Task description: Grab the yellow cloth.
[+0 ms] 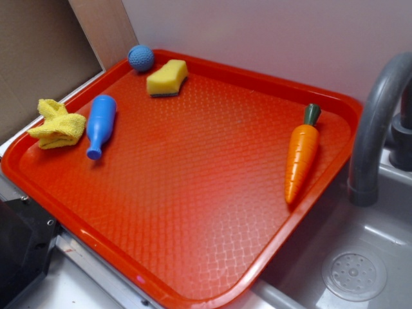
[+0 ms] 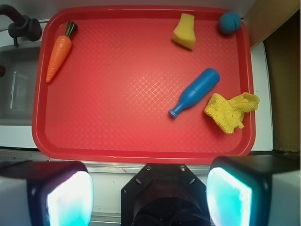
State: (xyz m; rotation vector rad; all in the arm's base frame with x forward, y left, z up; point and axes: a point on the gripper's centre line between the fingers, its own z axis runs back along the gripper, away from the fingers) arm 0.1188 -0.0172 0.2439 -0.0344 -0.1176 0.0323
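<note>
The yellow cloth (image 1: 58,125) (image 2: 230,109) lies crumpled on the left edge of the red tray (image 1: 193,212) (image 2: 117,122), partly over its rim, right beside the blue toy bottle (image 1: 100,123) (image 2: 195,92). In the wrist view my gripper (image 2: 149,197) is high above the tray's near edge, far from the cloth, open wide, with nothing between its two pale fingers (image 2: 70,200). The gripper does not show in the exterior view.
On the tray also lie a yellow sponge block (image 1: 167,78) (image 2: 184,31), a blue ball (image 1: 140,57) (image 2: 229,22) and a toy carrot (image 1: 302,154) (image 2: 59,57). A grey faucet (image 1: 376,122) and sink (image 1: 360,257) stand beside the tray.
</note>
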